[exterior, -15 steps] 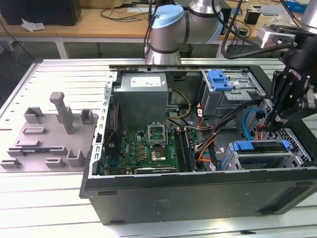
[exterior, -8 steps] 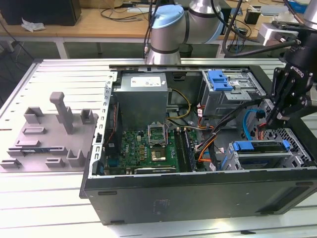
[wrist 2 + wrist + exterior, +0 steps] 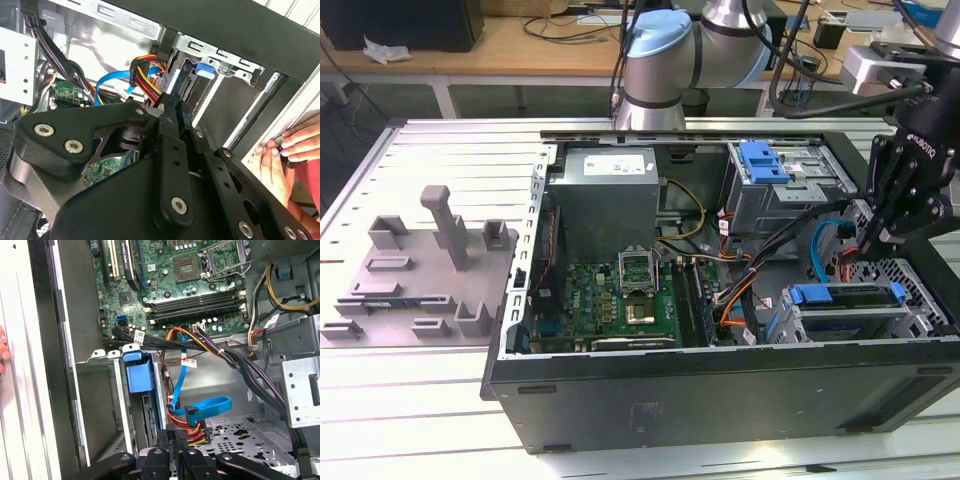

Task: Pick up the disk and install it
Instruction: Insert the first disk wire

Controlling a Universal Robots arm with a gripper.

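Disk [image 3: 850, 305] in blue carrier seated in drive cage [image 3: 922, 285], hand [image 3: 873, 244] closed on power cable, just above it

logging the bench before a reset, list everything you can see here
computer case: one, black, open, on metal table
fixture tray: one, grey, exterior view's left of case
power supply: one, grey, inside case
motherboard: one, green, inside case
bracket: one, blue, atop drive cage
disk: one, silver in blue carrier, case's exterior-view right end
data cable: one, blue, near disk
person's hands: two, at case's edge
robot arm: one, silver-blue, over case
gripper: one, black, nearly shut, near disk
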